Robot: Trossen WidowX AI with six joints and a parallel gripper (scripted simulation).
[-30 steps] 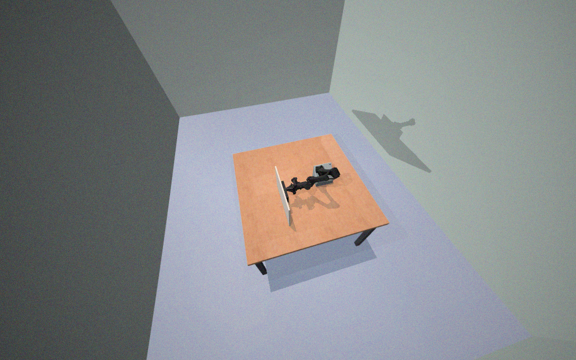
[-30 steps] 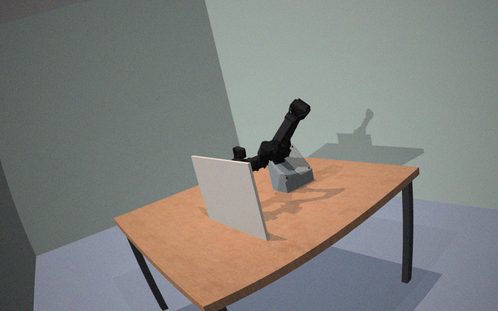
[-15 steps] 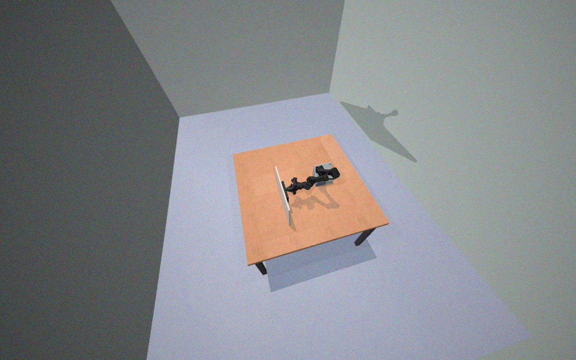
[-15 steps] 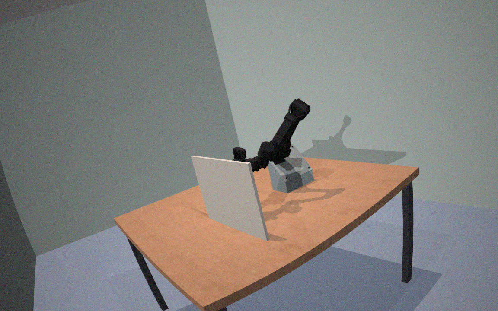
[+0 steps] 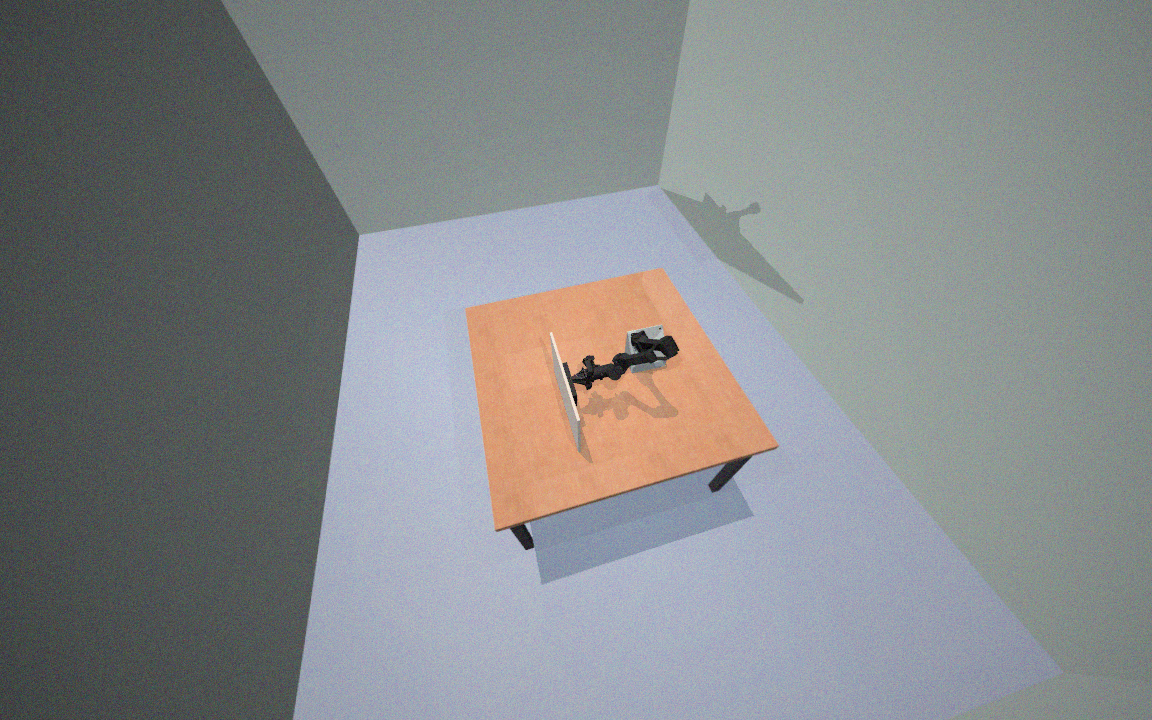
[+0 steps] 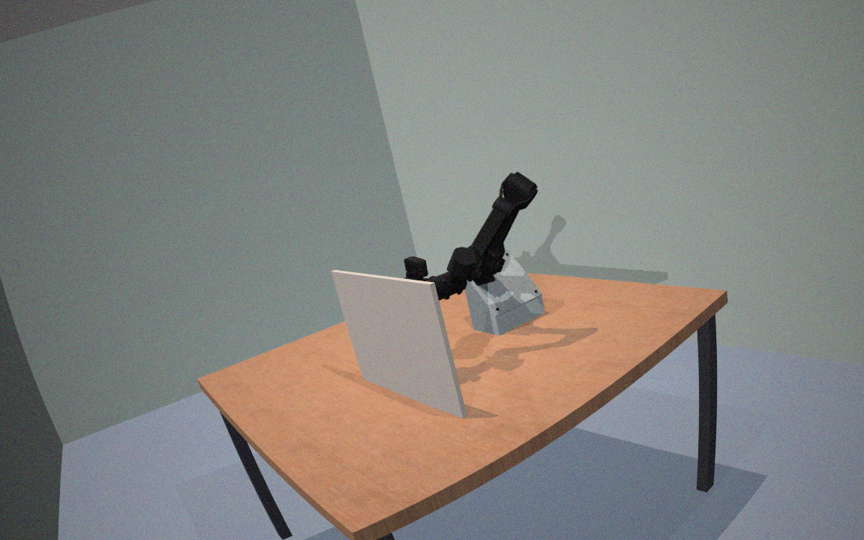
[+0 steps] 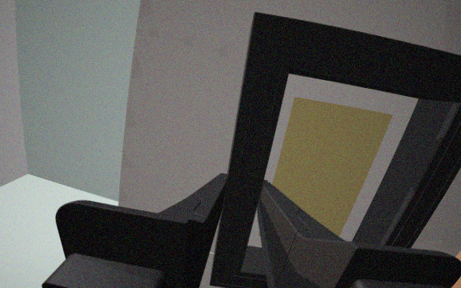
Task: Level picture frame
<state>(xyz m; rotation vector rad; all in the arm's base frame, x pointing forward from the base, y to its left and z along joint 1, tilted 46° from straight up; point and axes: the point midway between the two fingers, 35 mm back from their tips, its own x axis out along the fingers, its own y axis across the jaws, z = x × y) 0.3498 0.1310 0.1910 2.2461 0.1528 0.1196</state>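
The black picture frame (image 7: 314, 44) (image 5: 574, 394) has a pale mat and a yellow picture. It is against the robot side of the upright pale wall panel (image 5: 559, 358) (image 6: 394, 335) (image 7: 182, 100). My gripper (image 7: 242, 183) is shut on the frame's left side bar, one finger outside the bar and one inside it. In the wrist view the frame's top bar slopes down to the right, but that view is itself tilted, so I cannot tell whether the frame is level. The screw and notched strip are hidden. In the exterior view the panel hides the frame and fingers.
The panel stands on the wooden table (image 5: 526, 474) (image 6: 355, 469). The grey arm base (image 6: 515, 315) stands on the table on the frame's side of the panel. The black arm (image 6: 489, 235) reaches from it to the frame. A dark block on the wrist rises just above the panel's top edge.
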